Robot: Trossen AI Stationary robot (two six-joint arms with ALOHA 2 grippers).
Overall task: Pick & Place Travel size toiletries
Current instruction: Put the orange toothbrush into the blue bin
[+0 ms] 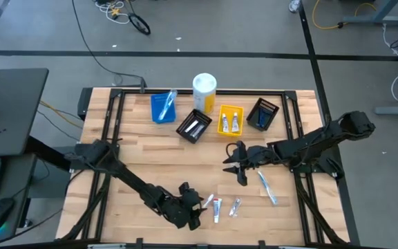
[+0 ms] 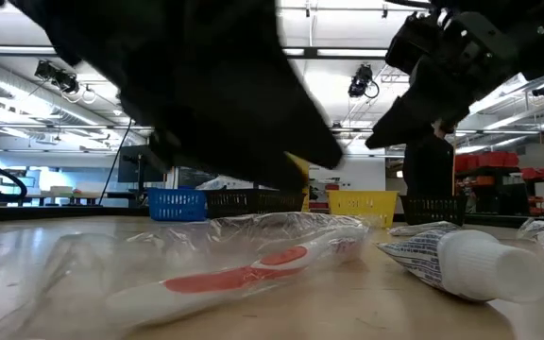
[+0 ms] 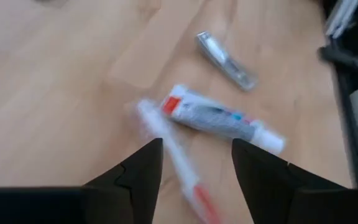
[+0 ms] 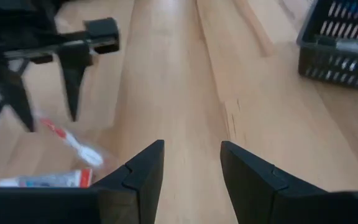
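Near the table's near edge lie a red-and-white toothbrush in a clear wrapper, a white tube with a red end and a small silver nail clipper. A pale-blue toothbrush rests flat to their right. My left gripper is open just above the wrapped toothbrush, with one finger on each side of its handle. My right gripper is open and hangs over bare wood at mid-table, holding nothing. In the low view the toothbrush and the tube lie flat on the wood.
Along the far side stand a blue bin, a black bin, a yellow bin holding two tubes, another black bin and a tall white-and-yellow cylinder. Bare wood lies between the bins and the loose items.
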